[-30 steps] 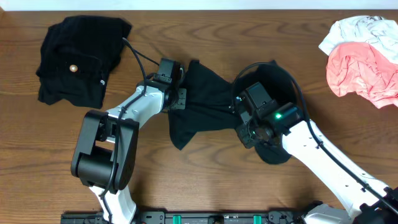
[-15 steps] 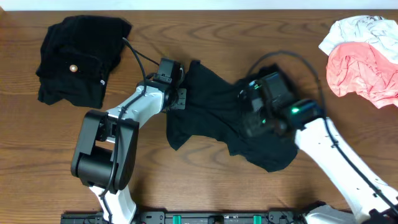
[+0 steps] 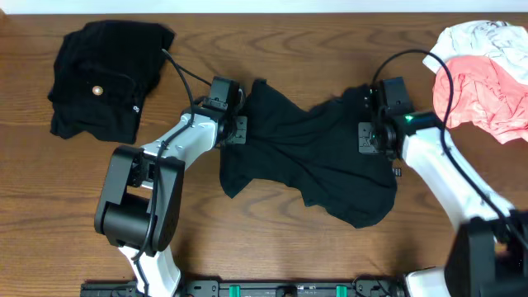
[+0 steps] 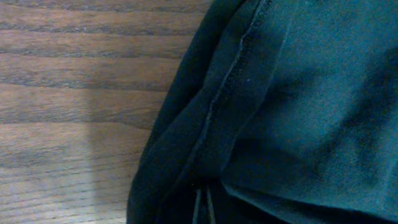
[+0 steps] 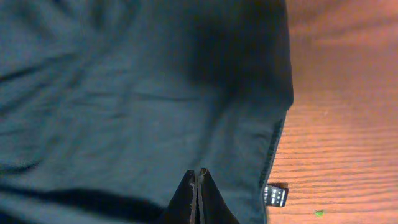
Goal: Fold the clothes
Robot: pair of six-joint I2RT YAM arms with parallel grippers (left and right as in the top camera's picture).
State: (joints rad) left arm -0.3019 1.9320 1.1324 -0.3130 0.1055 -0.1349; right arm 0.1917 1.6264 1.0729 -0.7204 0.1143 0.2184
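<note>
I see left gripper point(image 4: 202, 208) clamped on black shirt point(image 3: 305, 165), left edge; right gripper point(image 5: 198, 186) shut and empty above right edge; shirt spread across table point(image 3: 272, 247).

1. Found the shirt point(image 3: 305, 165) spread on the table point(image 3: 272, 256), centre.
2. Saw the left gripper point(image 3: 244, 132) at its left edge, the right gripper point(image 3: 366, 136) at its right edge.
3. Noted a folded garment point(image 3: 103, 78) far left, a crumpled pile point(image 3: 483, 74) far right.
</note>
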